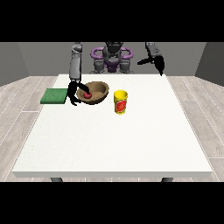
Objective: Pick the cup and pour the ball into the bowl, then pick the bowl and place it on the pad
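A brown bowl sits on the white table, left of centre near the back, tilted slightly. A red ball lies inside it at its left side. The hand at the view's left is at the bowl's left rim, with a thumb or finger hooked over the rim near the ball and other fingers pointing down outside it. A yellow cup with a red label stands upright just right of the bowl. A green pad lies at the table's left edge. The hand at the view's right hangs raised above the back right of the table, holding nothing.
The robot's torso stands behind the table's back edge. Wood floor surrounds the table.
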